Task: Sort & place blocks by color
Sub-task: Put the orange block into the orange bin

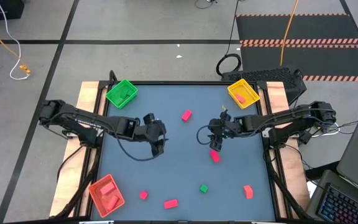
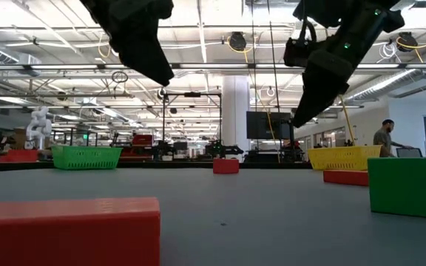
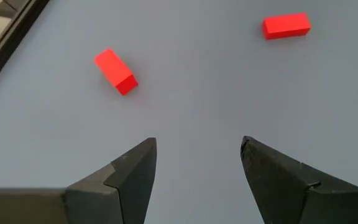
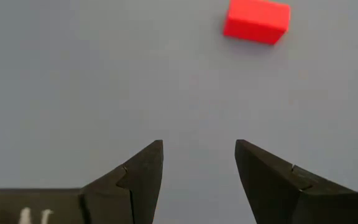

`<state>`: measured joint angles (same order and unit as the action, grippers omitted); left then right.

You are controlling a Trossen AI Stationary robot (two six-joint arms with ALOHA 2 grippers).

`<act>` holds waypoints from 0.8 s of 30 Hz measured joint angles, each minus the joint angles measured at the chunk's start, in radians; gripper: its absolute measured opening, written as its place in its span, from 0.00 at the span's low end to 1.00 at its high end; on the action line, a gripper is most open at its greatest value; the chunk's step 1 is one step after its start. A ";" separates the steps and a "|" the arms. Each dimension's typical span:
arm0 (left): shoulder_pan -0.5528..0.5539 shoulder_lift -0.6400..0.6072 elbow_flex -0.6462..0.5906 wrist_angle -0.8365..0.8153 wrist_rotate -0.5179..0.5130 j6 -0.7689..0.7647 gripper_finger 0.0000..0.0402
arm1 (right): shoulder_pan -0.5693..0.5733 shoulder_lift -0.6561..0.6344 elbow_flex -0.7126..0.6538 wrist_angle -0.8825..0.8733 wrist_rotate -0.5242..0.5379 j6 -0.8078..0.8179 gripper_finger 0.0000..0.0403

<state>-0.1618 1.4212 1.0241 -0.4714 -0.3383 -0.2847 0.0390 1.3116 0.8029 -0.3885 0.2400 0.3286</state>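
Note:
Several small blocks lie flat on the grey table: a pink-red one (image 1: 186, 114) toward the far side, a red one (image 1: 215, 157) just near of my right gripper, a green cube (image 1: 204, 188), a salmon one (image 1: 248, 191), and two red ones (image 1: 143, 195) (image 1: 171, 203) by the near edge. My left gripper (image 1: 157, 148) hovers open above bare table left of centre; its wrist view shows the open gripper (image 3: 197, 155) and two red blocks (image 3: 115, 71) (image 3: 286, 25) ahead. My right gripper (image 1: 215, 145) hovers open right of centre; its wrist view shows the gripper (image 4: 199, 155) short of the red block (image 4: 257, 20).
A green tray (image 1: 122, 93) sits at the far left corner and a yellow tray (image 1: 243, 93) at the far right, each with pieces inside. A red tray (image 1: 107, 194) holding red pieces sits at the near left corner. Wooden rails (image 1: 89, 99) edge the table. A person (image 2: 381, 139) stands far behind.

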 joint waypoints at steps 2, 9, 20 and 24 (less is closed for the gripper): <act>-0.013 0.000 0.000 0.009 -0.008 -0.006 0.58 | 0.001 0.000 -0.009 0.046 -0.015 -0.045 0.49; -0.017 0.000 0.000 0.007 -0.015 -0.002 0.58 | -0.004 0.000 -0.023 0.125 0.030 -0.070 0.49; 0.027 0.000 0.000 0.123 -0.036 0.056 0.58 | -0.016 0.000 -0.024 0.100 0.180 -0.053 0.49; 0.053 0.000 -0.002 0.191 -0.066 0.074 0.58 | -0.047 0.000 -0.024 0.124 0.183 -0.020 0.49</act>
<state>-0.1092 1.4212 1.0225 -0.2807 -0.4046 -0.2102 -0.0075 1.3113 0.7784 -0.2648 0.4231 0.3087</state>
